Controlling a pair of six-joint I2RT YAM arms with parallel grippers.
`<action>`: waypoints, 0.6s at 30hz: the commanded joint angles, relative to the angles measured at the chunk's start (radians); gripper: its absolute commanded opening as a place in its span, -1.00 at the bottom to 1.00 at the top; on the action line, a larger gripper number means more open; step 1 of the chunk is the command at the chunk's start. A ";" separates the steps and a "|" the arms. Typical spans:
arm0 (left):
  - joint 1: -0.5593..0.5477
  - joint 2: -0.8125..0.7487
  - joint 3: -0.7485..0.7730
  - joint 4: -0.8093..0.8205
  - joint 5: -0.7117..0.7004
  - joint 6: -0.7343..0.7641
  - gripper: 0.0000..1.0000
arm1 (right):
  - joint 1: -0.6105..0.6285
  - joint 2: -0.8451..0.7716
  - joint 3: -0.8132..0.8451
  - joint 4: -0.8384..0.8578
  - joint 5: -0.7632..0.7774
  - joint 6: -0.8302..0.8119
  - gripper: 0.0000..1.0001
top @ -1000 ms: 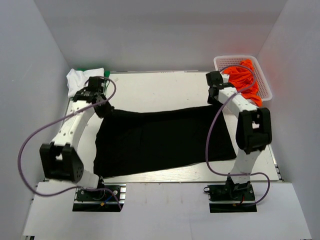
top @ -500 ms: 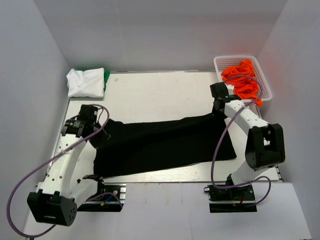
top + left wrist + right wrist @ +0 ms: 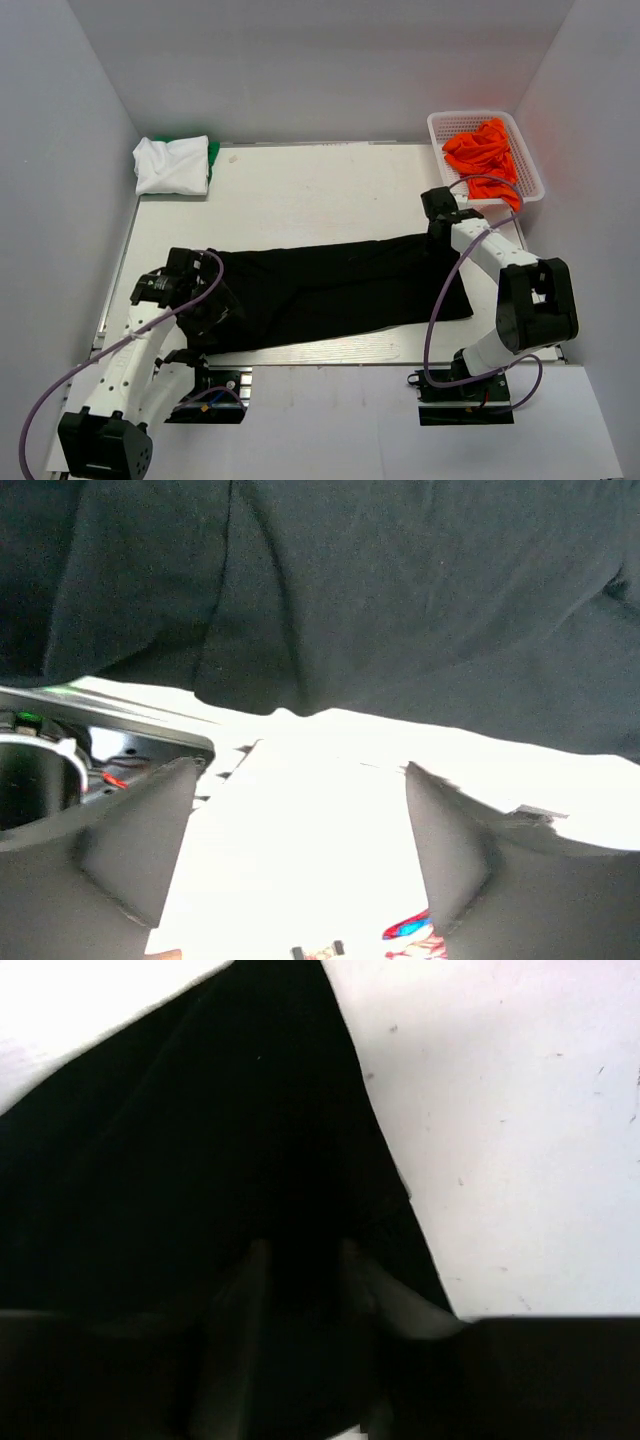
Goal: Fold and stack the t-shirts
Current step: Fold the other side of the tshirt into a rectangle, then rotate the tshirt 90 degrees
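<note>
The large black t-shirt (image 3: 340, 285) lies in a long band across the table, its far edge laid over toward the front. My left gripper (image 3: 220, 312) hangs at the shirt's left front end, open. In the left wrist view the left gripper (image 3: 300, 768) shows only white surface between its fingers, with the black t-shirt (image 3: 400, 600) just beyond. My right gripper (image 3: 440, 226) sits on the shirt's far right corner. In the right wrist view the right gripper (image 3: 302, 1255) has its fingers parted over the black t-shirt (image 3: 200, 1140). A white t-shirt (image 3: 170, 165) lies folded on a green one (image 3: 213, 158).
A white basket (image 3: 438, 122) at the far right holds crumpled orange t-shirts (image 3: 483, 152). The folded white and green pile occupies the far left corner. Grey walls close in on three sides. The arm bases (image 3: 195, 385) stand at the table's near edge.
Both arms pulled the black t-shirt's far edge toward the front, narrowing it into a band. Both grippers then opened and let go of the cloth.
</note>
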 commanded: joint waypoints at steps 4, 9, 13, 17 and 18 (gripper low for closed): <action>-0.004 0.002 0.112 -0.057 0.025 0.066 1.00 | 0.003 -0.044 -0.019 -0.048 0.031 0.023 0.81; -0.004 0.080 0.175 0.075 0.000 0.103 1.00 | 0.010 -0.130 0.015 -0.009 -0.103 -0.016 0.81; -0.004 0.207 0.118 0.330 0.091 0.103 1.00 | 0.032 -0.191 -0.045 0.149 -0.346 -0.085 0.81; -0.004 0.353 0.098 0.510 0.079 0.077 1.00 | 0.061 -0.108 -0.033 0.192 -0.487 -0.119 0.81; -0.004 0.387 0.098 0.572 0.079 0.077 1.00 | 0.064 -0.089 -0.018 0.197 -0.513 -0.119 0.81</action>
